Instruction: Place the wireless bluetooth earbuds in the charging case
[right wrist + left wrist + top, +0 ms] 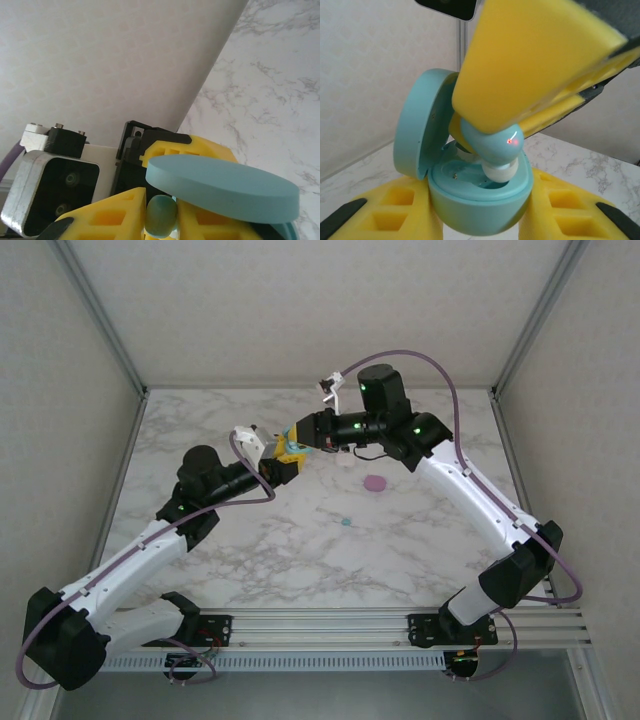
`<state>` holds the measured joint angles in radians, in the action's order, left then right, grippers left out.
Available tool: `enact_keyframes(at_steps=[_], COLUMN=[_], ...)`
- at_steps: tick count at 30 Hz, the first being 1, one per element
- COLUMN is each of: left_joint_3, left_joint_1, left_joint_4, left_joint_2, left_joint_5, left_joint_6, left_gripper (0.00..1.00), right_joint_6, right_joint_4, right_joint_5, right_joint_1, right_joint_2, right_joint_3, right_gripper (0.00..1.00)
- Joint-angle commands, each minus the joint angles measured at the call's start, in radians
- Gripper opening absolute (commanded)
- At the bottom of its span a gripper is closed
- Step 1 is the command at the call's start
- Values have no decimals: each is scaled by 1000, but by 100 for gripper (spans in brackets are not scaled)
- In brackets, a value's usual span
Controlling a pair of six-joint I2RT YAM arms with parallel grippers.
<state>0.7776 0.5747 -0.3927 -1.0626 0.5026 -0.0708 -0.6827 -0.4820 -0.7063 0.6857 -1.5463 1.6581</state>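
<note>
My left gripper [480, 216] is shut on a teal charging case [479, 202], one yellow finger on each side. The case's lid [417, 125] stands open. My right gripper [161, 222] comes down from above, shut on a teal earbud [492, 142] with a whitish tip. That tip is just over a well of the case, and a red light glows on the earbud. In the right wrist view the earbud [161, 212] shows between the yellow fingers, below the lid [220, 187]. Seen from the top, the left gripper [283, 463] and right gripper [298, 438] meet above the table's far middle.
A pink rounded case [375, 483] lies on the marble table [300, 560], right of the grippers. A tiny teal earbud [346, 522] lies loose nearer the front. Walls close in the table at the back and on both sides.
</note>
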Motion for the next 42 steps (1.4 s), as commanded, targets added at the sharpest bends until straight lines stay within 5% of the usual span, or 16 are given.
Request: enact_keyframes(at_steps=[1, 25, 42], left_joint_3=[18, 9, 20], left_joint_1=[11, 28, 33], left_joint_4=[-118, -161, -168], left_joint_2=[5, -16, -31], left_joint_5=[-20, -99, -175], left_joint_6=[36, 14, 0], left_gripper=[22, 21, 21], right_joint_6=[55, -47, 40], right_joint_4=[-76, -61, -156], right_joint_5=[77, 205, 307], right_joint_1=[12, 46, 90], right_joint_2=[-10, -4, -15], right_joint_3=[19, 6, 54], right_gripper=[21, 22, 23])
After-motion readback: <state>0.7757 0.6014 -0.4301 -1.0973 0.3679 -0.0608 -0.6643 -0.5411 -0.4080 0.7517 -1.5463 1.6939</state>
